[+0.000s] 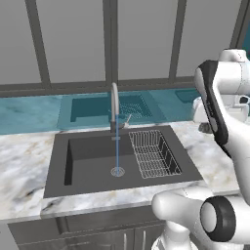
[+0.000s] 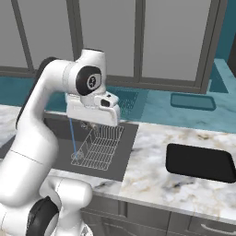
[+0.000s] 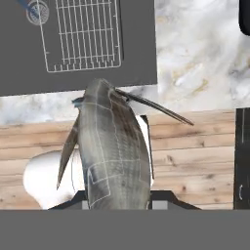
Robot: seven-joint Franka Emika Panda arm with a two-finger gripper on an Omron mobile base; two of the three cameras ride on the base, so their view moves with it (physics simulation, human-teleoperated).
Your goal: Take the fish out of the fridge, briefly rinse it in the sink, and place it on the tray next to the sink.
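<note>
My gripper (image 3: 118,201) is shut on the fish (image 3: 114,146), a grey-brown scaly body with long thin fins that points away from the hand. In the right base view the gripper (image 2: 92,124) hangs in front of the sink (image 2: 124,152), short of the wire rack basket (image 2: 99,147). A thin stream of water (image 1: 117,154) runs from the silver faucet (image 1: 114,105) into the dark basin (image 1: 93,161). The black tray (image 2: 200,162) lies on the marble counter to the right of the sink, apart from the gripper. The fridge is out of view.
The marble counter (image 2: 152,175) runs around the sink, with wall cabinets above it. In the hand view the counter's front edge and a wooden floor (image 3: 195,161) lie below the fish. A corner of the tray (image 3: 245,17) shows at the upper right.
</note>
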